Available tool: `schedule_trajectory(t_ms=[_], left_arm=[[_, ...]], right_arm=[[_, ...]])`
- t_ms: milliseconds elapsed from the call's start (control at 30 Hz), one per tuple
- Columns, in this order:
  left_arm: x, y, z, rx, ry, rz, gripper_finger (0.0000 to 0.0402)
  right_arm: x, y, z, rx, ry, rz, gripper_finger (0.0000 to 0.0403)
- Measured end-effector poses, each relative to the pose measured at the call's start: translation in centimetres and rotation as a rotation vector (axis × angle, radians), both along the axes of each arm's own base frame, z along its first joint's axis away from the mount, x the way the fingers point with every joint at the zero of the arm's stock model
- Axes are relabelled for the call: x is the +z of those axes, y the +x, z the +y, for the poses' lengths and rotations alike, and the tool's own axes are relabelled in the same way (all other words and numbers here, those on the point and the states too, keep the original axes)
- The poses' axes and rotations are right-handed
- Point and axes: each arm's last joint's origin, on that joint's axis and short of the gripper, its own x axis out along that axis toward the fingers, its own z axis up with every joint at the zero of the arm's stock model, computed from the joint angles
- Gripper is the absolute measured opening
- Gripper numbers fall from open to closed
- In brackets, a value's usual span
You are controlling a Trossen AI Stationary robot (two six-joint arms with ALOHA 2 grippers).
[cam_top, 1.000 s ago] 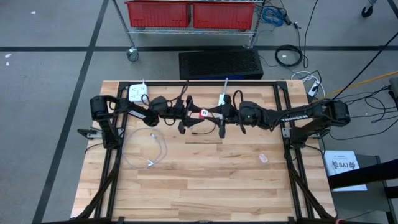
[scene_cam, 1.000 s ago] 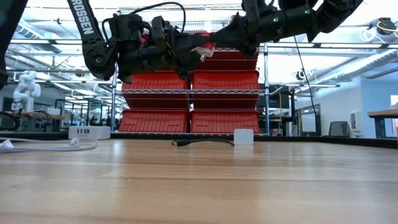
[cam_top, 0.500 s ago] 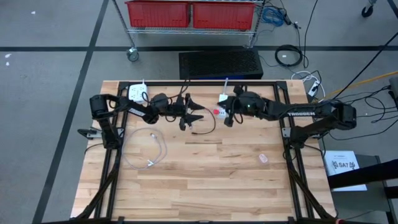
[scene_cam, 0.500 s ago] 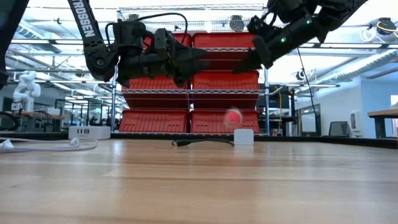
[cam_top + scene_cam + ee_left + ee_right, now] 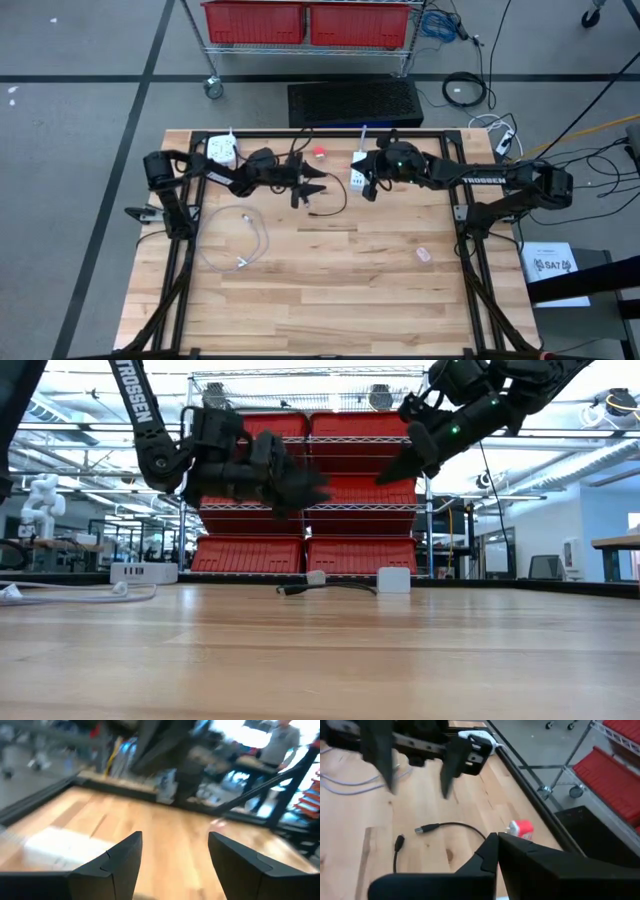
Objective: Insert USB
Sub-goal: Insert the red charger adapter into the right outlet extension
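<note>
A small red-and-white USB piece (image 5: pixel 319 152) (image 5: pixel 521 829) lies on the table by the far rail, held by no gripper. A black cable (image 5: pixel 326 206) with a USB plug (image 5: pixel 425 828) lies loose on the wood between the arms. My left gripper (image 5: pixel 318 181) (image 5: pixel 175 857) hovers open above the table, level, just left of the cable. My right gripper (image 5: pixel 368 190) (image 5: pixel 385 472) is shut on nothing, raised and slanting down, right of the cable. A white block (image 5: pixel 392 580) stands near the far edge.
A white power strip (image 5: pixel 222 150) sits at the far left corner, and a white cable (image 5: pixel 240 240) loops on the left. A small pale object (image 5: pixel 423 255) lies to the right. A black rail (image 5: pixel 530 780) runs along the far edge. Red bins fill the shelves behind.
The red-and-white piece, up between the two grippers a second ago, has dropped, was in mid-air half a second ago, and now lies on the table by the far rail. My right gripper has drawn back toward the table's right and far side. My left gripper has sunk slightly.
</note>
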Motion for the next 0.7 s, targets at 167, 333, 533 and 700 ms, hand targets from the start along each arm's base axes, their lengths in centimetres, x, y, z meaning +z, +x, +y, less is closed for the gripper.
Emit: schedule_trajectory(t_ms=[167,333,533,700], left_arm=[[-1.6,-0.8,1.3,0.097,-0.042,0.172,0.0199],[-0.5,-1.3,3.0,0.259,-0.032,0.322,0.0154],[1.5,-1.6,6.1,0.454,0.05,0.527,0.009],[2.5,-1.3,9.1,0.411,0.178,0.642,0.0034]], right_arm=[[-0.3,-0.2,0.0,-0.043,0.087,0.003,0.0005],[-0.7,-0.1,0.0,-0.061,0.12,0.014,0.0024],[-0.8,0.2,-0.1,-0.06,0.114,0.002,0.0035],[-1.0,0.2,-0.1,-0.058,0.113,0.007,0.0025]])
